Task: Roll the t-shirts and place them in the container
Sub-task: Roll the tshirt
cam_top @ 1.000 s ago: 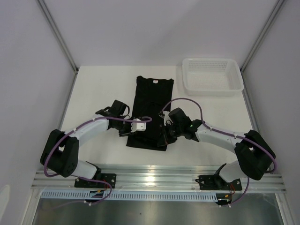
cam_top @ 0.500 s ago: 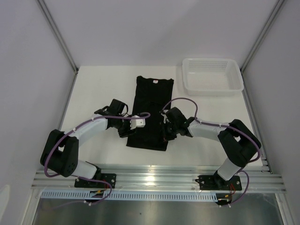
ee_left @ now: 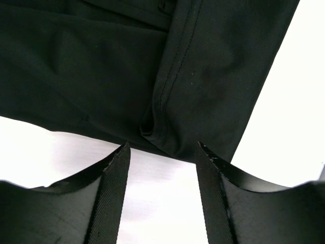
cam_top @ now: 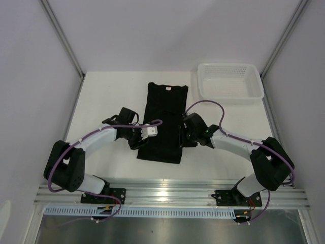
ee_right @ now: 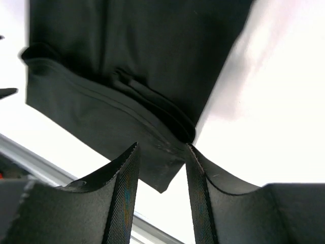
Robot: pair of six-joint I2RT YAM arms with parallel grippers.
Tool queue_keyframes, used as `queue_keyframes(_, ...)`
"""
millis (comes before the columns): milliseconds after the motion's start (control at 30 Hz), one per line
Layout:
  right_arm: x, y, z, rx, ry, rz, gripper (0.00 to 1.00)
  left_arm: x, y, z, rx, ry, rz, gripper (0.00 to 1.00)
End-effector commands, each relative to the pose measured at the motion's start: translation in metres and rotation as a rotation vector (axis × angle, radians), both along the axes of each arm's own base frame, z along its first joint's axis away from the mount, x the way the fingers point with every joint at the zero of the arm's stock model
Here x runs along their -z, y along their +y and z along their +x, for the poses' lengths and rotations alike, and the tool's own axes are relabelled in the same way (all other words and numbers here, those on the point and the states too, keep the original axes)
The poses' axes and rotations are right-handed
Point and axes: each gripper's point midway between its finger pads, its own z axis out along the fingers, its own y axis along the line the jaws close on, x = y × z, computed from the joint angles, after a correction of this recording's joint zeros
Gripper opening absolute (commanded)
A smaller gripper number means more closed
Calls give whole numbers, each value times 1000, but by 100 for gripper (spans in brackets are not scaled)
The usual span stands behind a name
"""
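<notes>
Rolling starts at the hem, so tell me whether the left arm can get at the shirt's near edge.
Probably yes: the left gripper stands open right at the hem of the shirt, with nothing in between.

Cropped at top edge, both wrist views: t-shirt (ee_left: 101, 66). Too small to read, top cam: neck label (cam_top: 167, 88).

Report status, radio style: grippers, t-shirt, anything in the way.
Left gripper open, right gripper open, both at the near hem. T-shirt a flat folded strip, not yet rolled. White basket apart, far right.
</notes>
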Motion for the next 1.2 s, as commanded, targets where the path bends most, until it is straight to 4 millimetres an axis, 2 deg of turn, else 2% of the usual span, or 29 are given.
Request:
queue_keyframes(0, 17, -6, -6, 40, 43, -67, 45, -18, -11, 13, -30, -34, -68, 55)
queue_keyframes(67, 19, -3, -6, 40, 48, -64, 45, -18, -10, 13, -27, -33, -66, 51)
queue_keyframes(200, 21, 3, -7, 31, 61, -41, 42, -15, -8, 11, -21, -28, -53, 50)
queue_keyframes(433, 28, 4, 0, 20, 49, -72, 32, -14, -7, 11, -19, -37, -51, 49)
queue_keyframes(567, 34, -6, 4, 37, 44, -130, 34, -14, -7, 10, -16, -39, -50, 49)
queue_keyframes(733, 35, -1, 9, 13, 18, -129, 33, -14, -7, 9, -13, -40, -52, 49)
queue_keyframes(767, 35, 3, 7, -5, 22, -118, 26, -14, -7, 9, -13, -40, -53, 49)
queue_keyframes(900, 28, 9, 10, -24, -7, -95, 8, -13, -6, 8, -10, -39, -50, 49)
queue_keyframes(1000, 23, 11, 12, -51, -40, -84, 2, -11, -6, 8, -11, -40, -47, 49)
queue_keyframes(1167, 8, 13, 15, -129, -125, -81, 1, -12, -6, 8, -14, -42, -52, 49)
